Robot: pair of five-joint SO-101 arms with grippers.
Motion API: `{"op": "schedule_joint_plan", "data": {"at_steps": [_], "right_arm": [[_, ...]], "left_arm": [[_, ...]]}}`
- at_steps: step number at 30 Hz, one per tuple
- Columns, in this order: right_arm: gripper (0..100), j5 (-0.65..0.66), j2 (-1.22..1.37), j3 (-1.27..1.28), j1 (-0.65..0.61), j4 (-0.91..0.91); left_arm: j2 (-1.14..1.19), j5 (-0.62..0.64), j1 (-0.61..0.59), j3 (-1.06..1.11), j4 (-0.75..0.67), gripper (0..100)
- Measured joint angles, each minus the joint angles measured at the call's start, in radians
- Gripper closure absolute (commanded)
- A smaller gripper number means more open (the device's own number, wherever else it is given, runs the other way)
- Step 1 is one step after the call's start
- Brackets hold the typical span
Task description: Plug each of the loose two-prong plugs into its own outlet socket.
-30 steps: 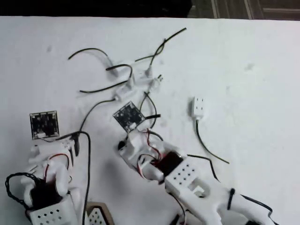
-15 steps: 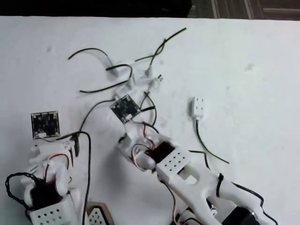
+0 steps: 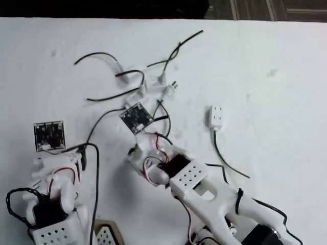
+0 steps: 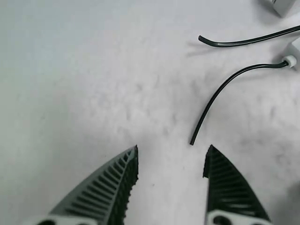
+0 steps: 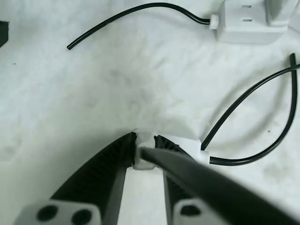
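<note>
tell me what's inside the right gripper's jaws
A white plug sits pinched in the right gripper, its black cord looping away over the table. The fingers cover most of it, so its prongs can't be seen.

- Left arm [image 3: 51, 201]: I log it at the near-left corner of the table, folded low, with the wrist pointing away from its base.
- Left gripper [image 4: 172, 149]: I read both ribbed fingers spread wide apart with nothing between them, pointing down at the table.
- Right arm [image 3: 214, 196]: it stretches from the near-right corner diagonally toward the table's middle.
- Right gripper [image 5: 145, 139]: I read the fingers closed on a white plug [image 5: 142, 163], tips low over the table.
</note>
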Motion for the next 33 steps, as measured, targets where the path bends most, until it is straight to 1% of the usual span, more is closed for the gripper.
{"op": "schedule_joint_plan", "data": {"at_steps": [9,15,20,27,33], "right_arm": [[98.1,-0.002,0.114,-0.023,0.000,-0.026],[98.1,0.006,0.117,-0.020,0.000,-0.029],[98.1,0.124,0.129,-0.018,0.011,0.000],[98.1,0.245,0.123,-0.005,0.035,0.009],[98.1,0.299,0.144,0.025,0.038,0.009]], "left_arm": [[0.000,0.000,0.000,0.000,0.000,77],[0.000,-0.006,0.000,0.000,0.000,77],[0.000,-0.006,0.000,0.000,0.000,77],[0.000,-0.006,0.000,0.000,0.000,77],[0.000,-0.006,0.000,0.000,0.000,77]]}}
